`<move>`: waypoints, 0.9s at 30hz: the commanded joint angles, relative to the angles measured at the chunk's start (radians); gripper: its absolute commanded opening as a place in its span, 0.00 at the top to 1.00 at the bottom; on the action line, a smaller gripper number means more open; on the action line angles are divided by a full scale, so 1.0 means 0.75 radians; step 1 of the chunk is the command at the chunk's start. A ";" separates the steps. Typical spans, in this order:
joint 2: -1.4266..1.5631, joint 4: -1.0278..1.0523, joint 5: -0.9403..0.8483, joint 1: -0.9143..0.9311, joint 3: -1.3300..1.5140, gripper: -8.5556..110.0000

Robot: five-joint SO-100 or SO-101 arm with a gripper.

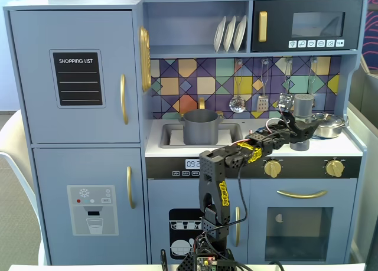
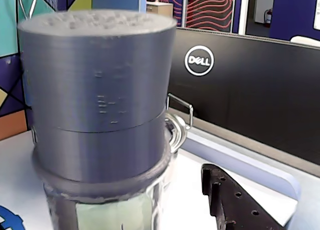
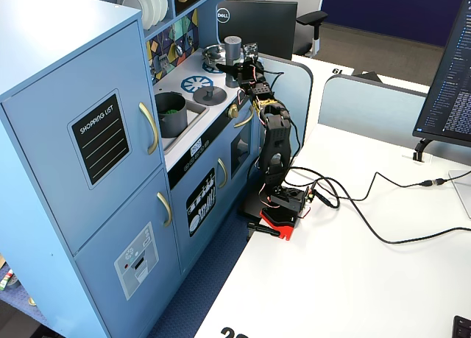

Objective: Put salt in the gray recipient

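Tall slim dark gray cylindrical salt shaker [image 2: 95, 104] fills wrist view, pale green label low | black two-finger gripper [image 1: 293, 118] beside it, likely clenched on it, contact unclear | matte dark gray two-handled pot [image 1: 201, 127] in sink, well apart from shaker | transport and pouring left | only wrist view shows shaker's label.

office, blue toy play kitchen [image 3: 110, 132] set beside white desk [image 3: 353, 279], Dell monitor [image 3: 254, 25], office chair [image 3: 294, 6], desk divider panels [image 3: 368, 106]
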 commanded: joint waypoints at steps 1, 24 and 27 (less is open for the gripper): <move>-0.080 -0.043 0.004 -0.039 -0.194 0.43; 0.247 0.360 0.618 -0.280 -0.485 0.93; 0.442 0.558 0.849 -0.436 -0.427 0.93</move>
